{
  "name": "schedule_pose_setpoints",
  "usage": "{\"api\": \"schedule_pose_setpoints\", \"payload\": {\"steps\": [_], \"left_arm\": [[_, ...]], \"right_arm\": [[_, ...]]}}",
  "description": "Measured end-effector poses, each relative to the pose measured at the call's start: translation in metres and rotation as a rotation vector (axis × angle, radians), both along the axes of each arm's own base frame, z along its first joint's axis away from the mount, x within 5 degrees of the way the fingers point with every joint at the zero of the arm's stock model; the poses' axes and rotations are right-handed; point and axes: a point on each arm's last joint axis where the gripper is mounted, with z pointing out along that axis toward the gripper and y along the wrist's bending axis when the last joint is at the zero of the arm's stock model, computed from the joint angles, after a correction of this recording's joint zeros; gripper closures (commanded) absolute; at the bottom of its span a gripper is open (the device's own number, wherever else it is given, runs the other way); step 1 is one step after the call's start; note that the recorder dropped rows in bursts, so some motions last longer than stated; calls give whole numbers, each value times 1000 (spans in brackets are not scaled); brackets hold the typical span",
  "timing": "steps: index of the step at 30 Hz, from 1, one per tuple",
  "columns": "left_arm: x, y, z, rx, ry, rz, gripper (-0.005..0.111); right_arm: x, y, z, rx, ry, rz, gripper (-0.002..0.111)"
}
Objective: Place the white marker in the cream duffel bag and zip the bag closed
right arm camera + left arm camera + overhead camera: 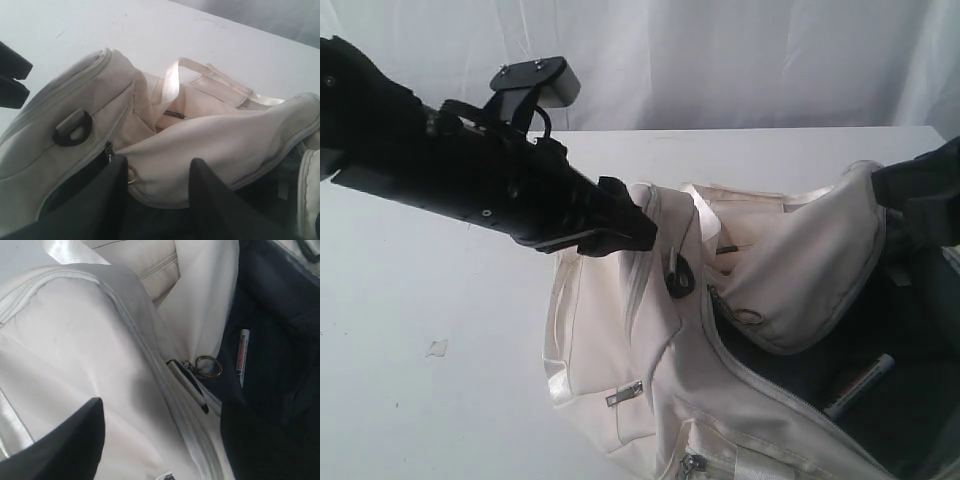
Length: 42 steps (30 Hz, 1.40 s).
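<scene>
The cream duffel bag lies on the table with its top open. Its curved flap stands raised on the right. The white marker lies loose on the dark lining inside the bag. My left gripper hovers at the bag's upper left rim, open and empty; both fingers show in the left wrist view. My right gripper is beside the flap with its fingers apart. The flap's hem shows in the gap, with no pinch visible.
A metal zipper pull ring hangs at the flap's lower edge. A black strap ring sits on the bag's end. Webbing handles lie behind the opening. The white table has a small scrap on it.
</scene>
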Motion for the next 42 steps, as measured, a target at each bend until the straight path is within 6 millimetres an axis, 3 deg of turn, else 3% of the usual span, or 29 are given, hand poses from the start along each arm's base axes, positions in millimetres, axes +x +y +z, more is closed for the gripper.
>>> {"api": "schedule_pose_setpoints", "payload": {"steps": [8,10,12,15,17,24,42], "left_arm": [[18,-16,-26,31,-39,56,40],[23,-18,-37,54,-27,63,51],[28,-19,-47,69,-11,69,70],[32,-20,-50,71,-30,91,94],[35,-20,-49,66,-63,117,102],[39,-22,-34,40,-105,119,102],[39,-24,-32,42,-96,99,102]], "right_arm": [[-3,0,-17,-37,62,29,70],[-3,0,-24,-40,82,29,70],[-3,0,-28,-52,90,38,70],[1,2,-35,-88,107,82,70],[9,4,-44,-131,137,123,70],[38,11,-72,-204,222,215,70],[76,35,-112,-7,344,276,70]]}}
